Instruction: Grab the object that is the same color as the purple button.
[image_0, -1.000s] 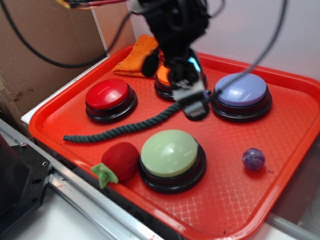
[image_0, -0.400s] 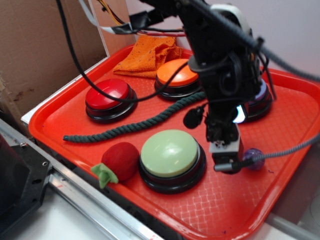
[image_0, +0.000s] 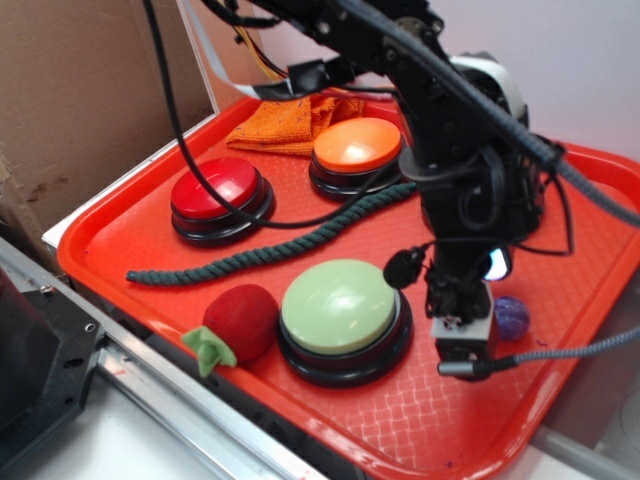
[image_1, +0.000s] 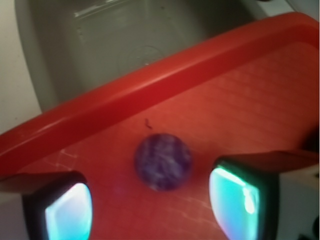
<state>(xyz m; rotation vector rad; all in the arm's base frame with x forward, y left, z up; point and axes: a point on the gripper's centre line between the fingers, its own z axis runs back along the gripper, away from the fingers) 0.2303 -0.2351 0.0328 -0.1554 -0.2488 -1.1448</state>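
The arm (image_0: 470, 190) hides the purple button completely and covers the left part of the ball (image_0: 511, 317). The tray (image_0: 100, 235) is cut off at the right edge. In the wrist view, both fingers (image_1: 237, 195) are cut by the bottom edge.

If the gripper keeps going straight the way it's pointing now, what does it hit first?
Most likely the purple ball: in the wrist view it lies centred ahead of the open gripper, between the fingers. Past it is the red tray floor. Depth is unclear.

black arm (image_0: 455, 150), looped black cables, teal-lit fingertips (image_1: 235, 200)
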